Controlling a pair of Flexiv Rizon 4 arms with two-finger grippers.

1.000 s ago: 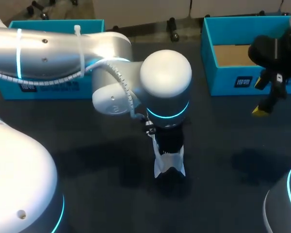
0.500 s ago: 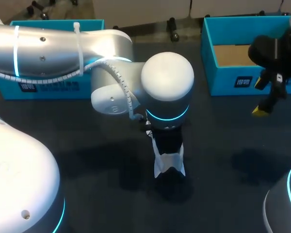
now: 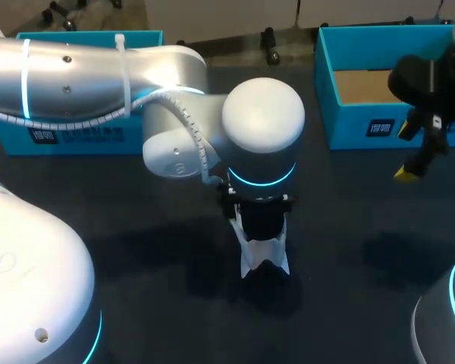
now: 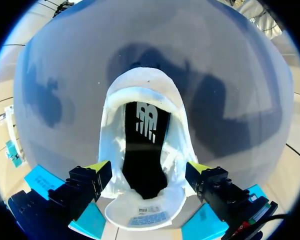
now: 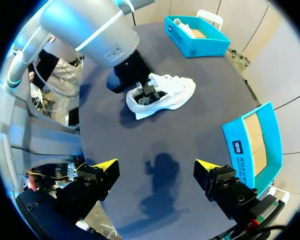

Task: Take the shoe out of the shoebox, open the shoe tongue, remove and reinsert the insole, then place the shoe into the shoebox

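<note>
The white shoe (image 3: 264,254) lies on the dark table (image 3: 136,227), outside both boxes, directly under the wrist of the left arm (image 3: 98,76). The left gripper (image 4: 149,170) hangs over the shoe's mouth with its 2 fingers spread wide, 1 on each side of the collar. The yellow tips sit just beside the shoe's sides, and I cannot tell whether they touch it. Inside the shoe, the black insole (image 4: 142,165) lies flat and shows through the opening. The tongue (image 4: 145,212) is folded out of the mouth toward the gripper, with its labelled underside up.

The right gripper (image 5: 155,170) hangs well apart from the shoe, over bare table, with its 2 fingers wide apart and nothing between them. Beyond it, farther from the shoe, stands the open shoebox (image 3: 394,121), teal with a brown cardboard floor. A second teal shoebox (image 3: 83,136) stands on the shoe's other side, behind the left arm. In the right wrist view something white lies in it, too small to make out.
</note>
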